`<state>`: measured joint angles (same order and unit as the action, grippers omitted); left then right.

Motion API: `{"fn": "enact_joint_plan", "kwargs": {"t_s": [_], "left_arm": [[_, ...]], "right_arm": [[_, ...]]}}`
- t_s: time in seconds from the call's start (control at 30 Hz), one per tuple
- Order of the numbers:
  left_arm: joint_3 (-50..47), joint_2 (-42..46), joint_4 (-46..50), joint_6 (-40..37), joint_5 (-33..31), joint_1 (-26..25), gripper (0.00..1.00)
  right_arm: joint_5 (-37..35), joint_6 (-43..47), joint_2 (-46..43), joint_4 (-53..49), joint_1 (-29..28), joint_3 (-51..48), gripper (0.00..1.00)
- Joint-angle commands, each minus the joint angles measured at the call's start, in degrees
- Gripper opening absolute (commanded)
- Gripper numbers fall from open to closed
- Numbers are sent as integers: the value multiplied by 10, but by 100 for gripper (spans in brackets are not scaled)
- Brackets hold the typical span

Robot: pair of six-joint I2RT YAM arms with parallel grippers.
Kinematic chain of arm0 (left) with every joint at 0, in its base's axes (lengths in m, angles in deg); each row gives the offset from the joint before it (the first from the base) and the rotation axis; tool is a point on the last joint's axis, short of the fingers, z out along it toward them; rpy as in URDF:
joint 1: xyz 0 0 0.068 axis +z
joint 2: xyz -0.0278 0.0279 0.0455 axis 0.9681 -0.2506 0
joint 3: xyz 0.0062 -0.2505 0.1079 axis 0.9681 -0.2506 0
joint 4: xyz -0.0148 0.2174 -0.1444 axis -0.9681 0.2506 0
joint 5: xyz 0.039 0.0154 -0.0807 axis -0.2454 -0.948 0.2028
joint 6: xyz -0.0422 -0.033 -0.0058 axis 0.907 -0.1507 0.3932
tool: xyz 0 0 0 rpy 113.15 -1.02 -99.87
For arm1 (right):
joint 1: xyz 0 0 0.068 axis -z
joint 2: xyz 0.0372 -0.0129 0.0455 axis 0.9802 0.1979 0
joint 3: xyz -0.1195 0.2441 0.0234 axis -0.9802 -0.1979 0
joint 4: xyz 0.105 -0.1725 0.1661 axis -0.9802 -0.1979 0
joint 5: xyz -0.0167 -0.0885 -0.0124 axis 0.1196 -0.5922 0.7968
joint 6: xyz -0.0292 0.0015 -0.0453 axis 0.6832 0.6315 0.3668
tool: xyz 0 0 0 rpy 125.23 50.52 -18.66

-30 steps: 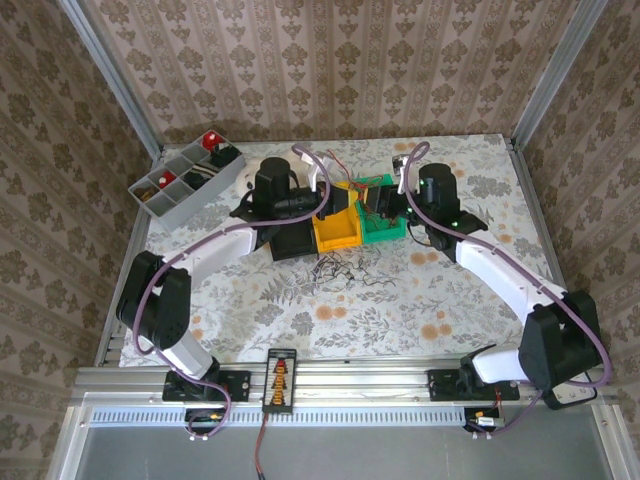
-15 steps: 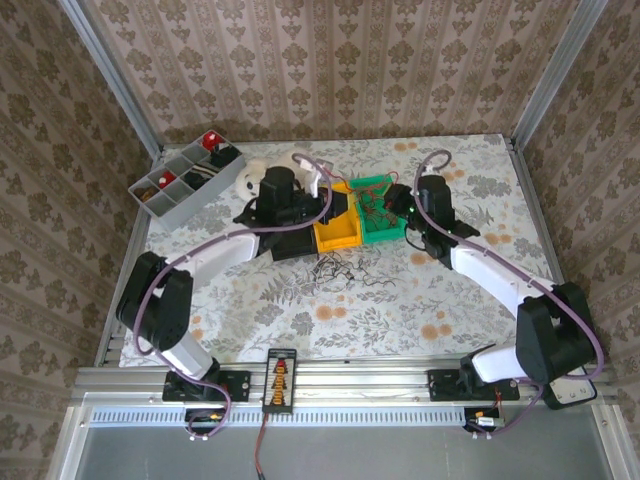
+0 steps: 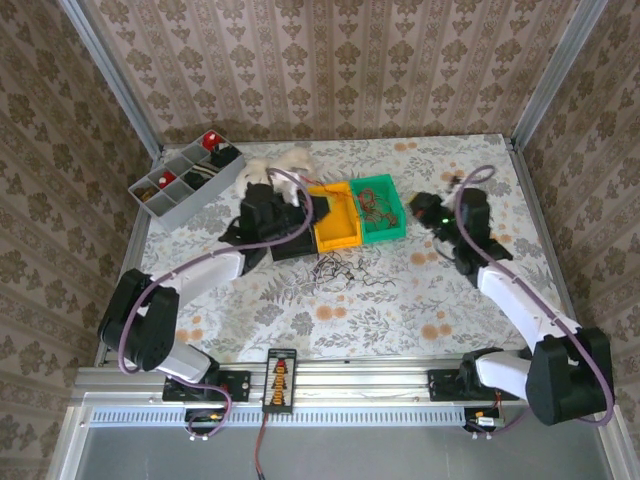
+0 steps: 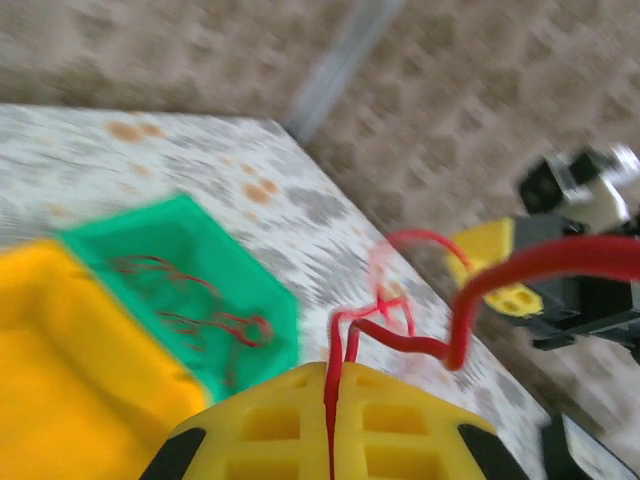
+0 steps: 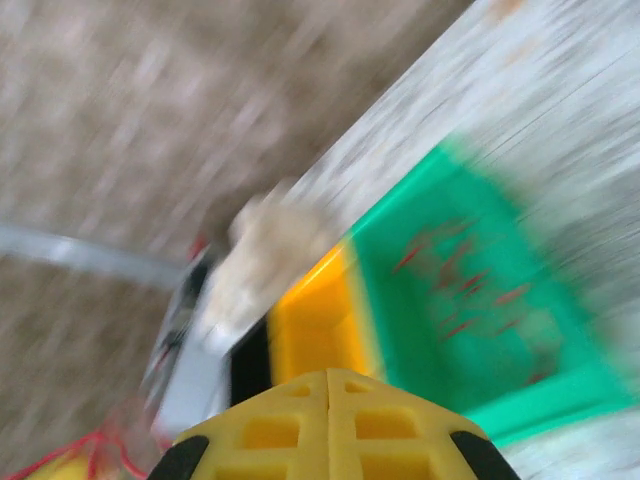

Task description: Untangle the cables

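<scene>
We are seeing open table [image 3: 400, 310] stretching across the near half, between the left arm [image 3: 200, 270] and the right arm [image 3: 520, 300]. We are finding the middle blocked: yellow bin [image 3: 338, 240] and green bin [image 3: 385, 232] touching side by side, cables [image 3: 338, 268] lying just on their near side — and a grey tray [image 3: 185, 208] occupying the far-left corner.

Top view: high, behind arm bases, looks down over whole table [image 3: 420, 300].
Left wrist view: right behind left gripper [image 4: 332, 400], low, faces across table; green bin [image 4: 150, 235] close, ahead-left of gripper.
Right wrist view: right behind right gripper [image 5: 327, 400], blurred; bins just ahead of it.
All three share green bin, yellow bin [image 3: 335, 238].
</scene>
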<state>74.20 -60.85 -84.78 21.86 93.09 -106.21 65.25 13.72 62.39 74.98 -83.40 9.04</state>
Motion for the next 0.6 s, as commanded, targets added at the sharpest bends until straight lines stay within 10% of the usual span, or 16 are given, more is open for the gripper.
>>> {"fn": "enact_joint_plan", "kwargs": {"t_s": [0.0,0.3,0.57], "left_arm": [[31,-5,-21,24,30,39,0],[87,-52,9,2,93,10,0],[100,-55,30,-11,97,0,0]], "right_arm": [[-24,78,16,-55,39,13,0],[55,130,40,-64,27,52,2],[167,176,84,-38,-50,118,46]]}}
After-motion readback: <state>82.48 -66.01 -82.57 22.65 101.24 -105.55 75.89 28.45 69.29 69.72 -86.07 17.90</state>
